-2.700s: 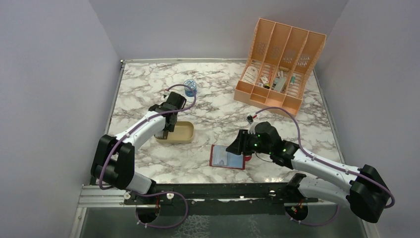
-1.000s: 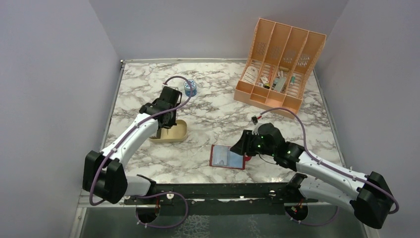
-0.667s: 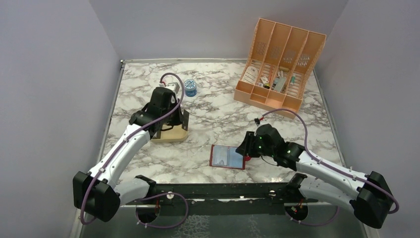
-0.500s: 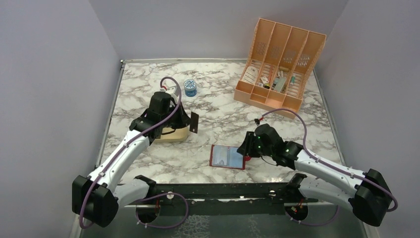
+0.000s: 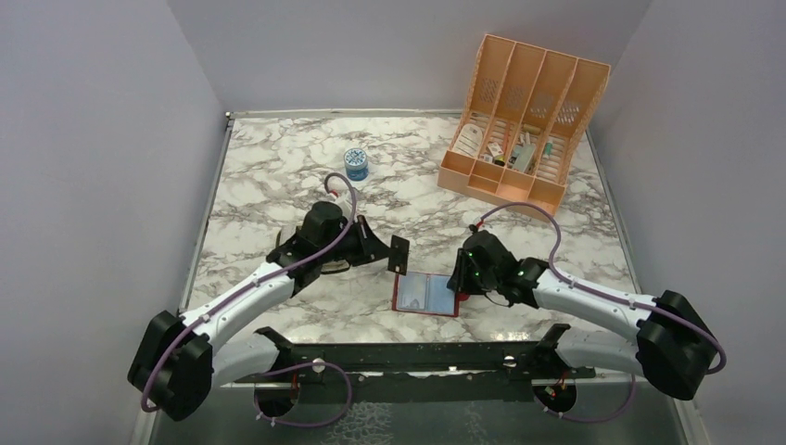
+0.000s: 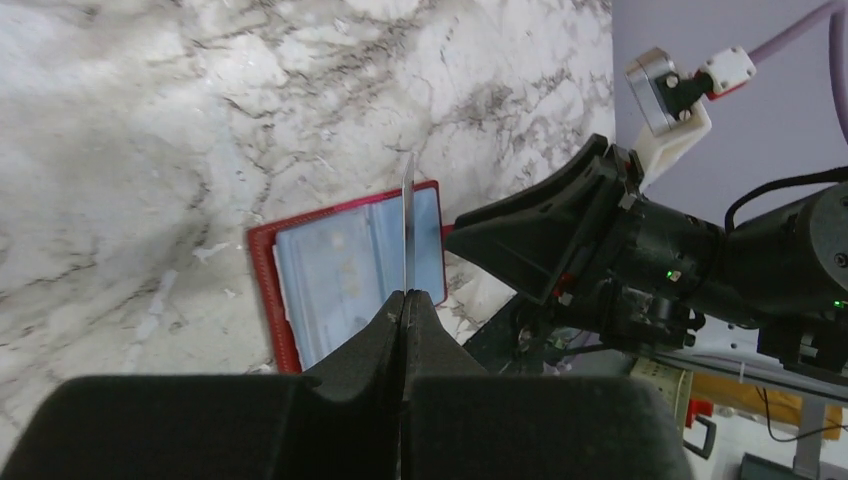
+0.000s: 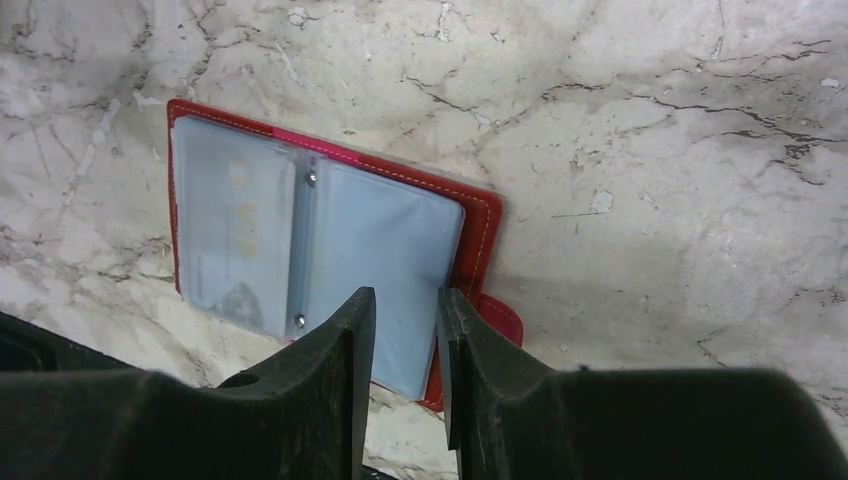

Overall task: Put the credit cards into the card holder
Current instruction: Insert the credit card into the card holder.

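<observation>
The card holder [image 5: 424,294] lies open on the marble near the front edge: a dark red case with pale blue pockets [image 7: 380,265]. My left gripper [image 5: 386,250] is shut on a black credit card [image 5: 399,254] and holds it upright just above the holder's far left corner. In the left wrist view the card [image 6: 408,225] shows edge-on over the holder [image 6: 340,270]. My right gripper [image 7: 405,300] hovers over the holder's right pocket. Its jaws are a narrow gap apart with nothing between them. Other credit cards are hidden.
A peach slotted organizer [image 5: 524,116] with small items stands at the back right. A small blue jar [image 5: 356,163] sits at the back centre. My left arm [image 5: 278,278] covers the spot left of the holder. Grey walls close in both sides.
My left arm has lifted the black card out of the tan tray and swung right to the card holder. My right gripper's jaws have narrowed over the holder's right side.
</observation>
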